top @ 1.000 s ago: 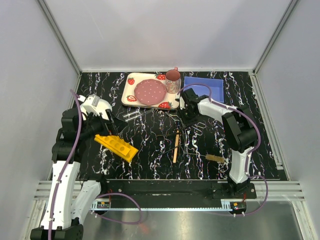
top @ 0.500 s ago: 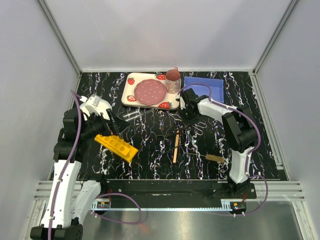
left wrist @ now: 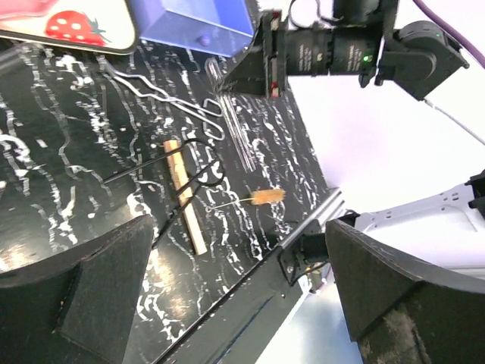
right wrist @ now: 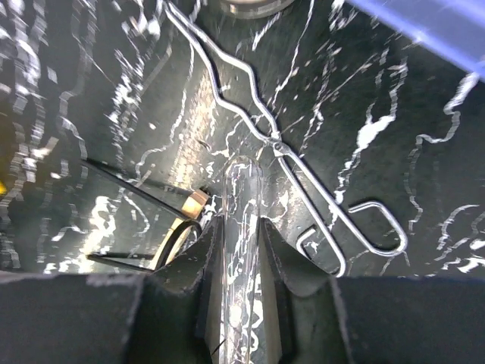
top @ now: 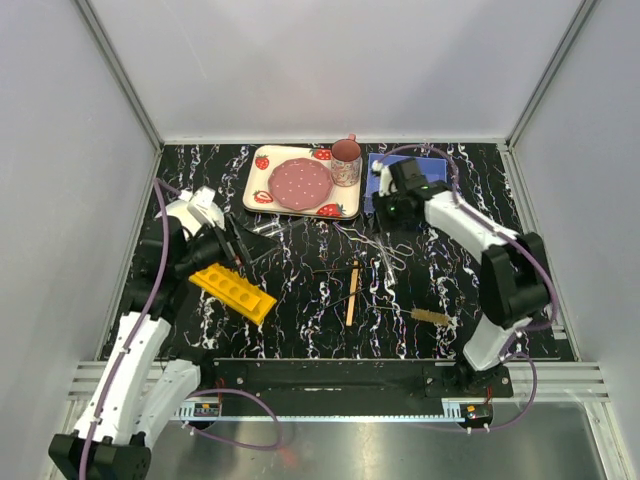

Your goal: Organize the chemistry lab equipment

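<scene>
The right gripper (right wrist: 239, 233) is closed narrow on a clear glass tube (right wrist: 244, 178). The tube runs lengthwise between the fingers, and its rounded end pokes out toward the thin wire tongs (right wrist: 282, 145), which lie flat on the black marbled table (top: 300, 330). All this sits right of centre, just on the near side of the blue bin (top: 425, 178). Whether the tube's end touches the table I cannot tell.

The left gripper (top: 228, 243) stands wide and holds nothing, just beside the other glass tubes (top: 262, 232) lying at the left. The yellow rack (top: 232, 292) lies just near of it. The wooden stick (top: 352, 290) and the tube brush (top: 432, 317) lie nearer — the stick mid-table, the brush to its right.
</scene>
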